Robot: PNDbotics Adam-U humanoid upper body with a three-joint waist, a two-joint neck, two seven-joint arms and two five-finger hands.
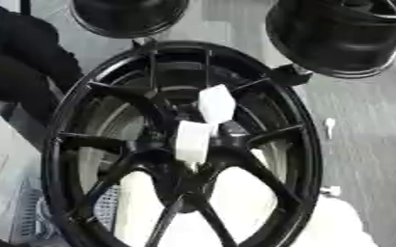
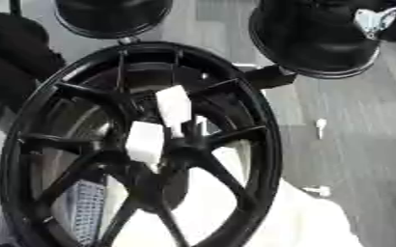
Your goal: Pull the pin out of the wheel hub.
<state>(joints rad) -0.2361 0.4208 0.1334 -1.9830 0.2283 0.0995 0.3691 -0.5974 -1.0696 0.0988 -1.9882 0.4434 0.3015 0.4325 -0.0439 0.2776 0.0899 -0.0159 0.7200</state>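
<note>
The job looks to be at its reaching stage, with nothing yet drawn out. The large black multi-spoke alloy wheel (image 1: 62, 144) lies flat and fills the view. Its wheel hub (image 1: 203, 144) sits at centre, where the spokes meet. Two white blocky pieces sit on the hub. The upper white block (image 1: 217, 102) is at about 1 o'clock from the hub's centre, and the lower white block (image 1: 192, 140) lies just beside it at about 7 o'clock. I take one or both to belong to the pin, but which one is the pin itself I cannot tell. Only black spokes meet the hub at 6 o'clock, with white cloth between them. I cannot make out the robot's left hand; a black bulk (image 1: 20, 67) enters from 9 to 10 o'clock, but it is black on black. I cannot tell whether that hand is open or closed, or whether it holds anything. The right hand shows in part at the top right edge. The next move, as I judge it, calls for closing on the white piece at the hub and drawing it straight out along its axis while the wheel is kept still. By count there are three wheels: this one, a second black wheel (image 1: 130, 14) at 12 o'clock, and a third black wheel (image 1: 336, 38) at 1 to 2 o'clock. There are also two small white bits on the grey floor (image 1: 370, 144), one (image 1: 330, 123) at 3 o'clock and one (image 1: 332, 191) at 4 o'clock.
</note>
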